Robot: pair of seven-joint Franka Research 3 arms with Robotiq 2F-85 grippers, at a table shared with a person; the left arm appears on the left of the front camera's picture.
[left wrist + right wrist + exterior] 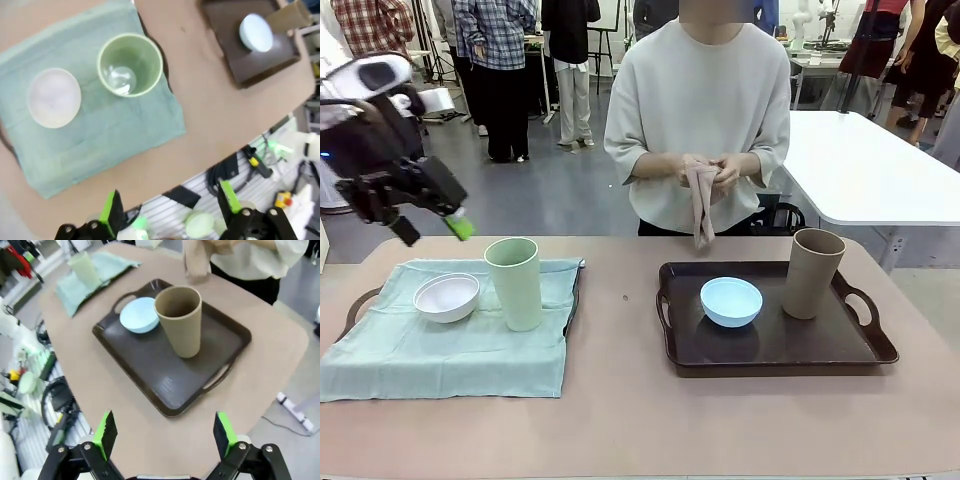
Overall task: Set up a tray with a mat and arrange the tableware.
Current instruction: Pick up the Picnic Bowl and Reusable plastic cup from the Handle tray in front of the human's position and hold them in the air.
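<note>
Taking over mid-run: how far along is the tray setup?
Done: the mat covers the left tray, with the white bowl and green cup on it. In hand: the person's hands hold a pink cloth. Left: the brown tray is bare under the blue bowl and tan cup. Left gripper and right gripper: jaws open, empty.

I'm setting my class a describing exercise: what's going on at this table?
A person's hands at the far side hold a pinkish cloth. On the left, a green mat covers one tray, with the white bowl and green cup on it. The brown tray on the right has no mat and carries the blue bowl and tan cup. The left end effector and right end effector hang open, holding nothing.
</note>
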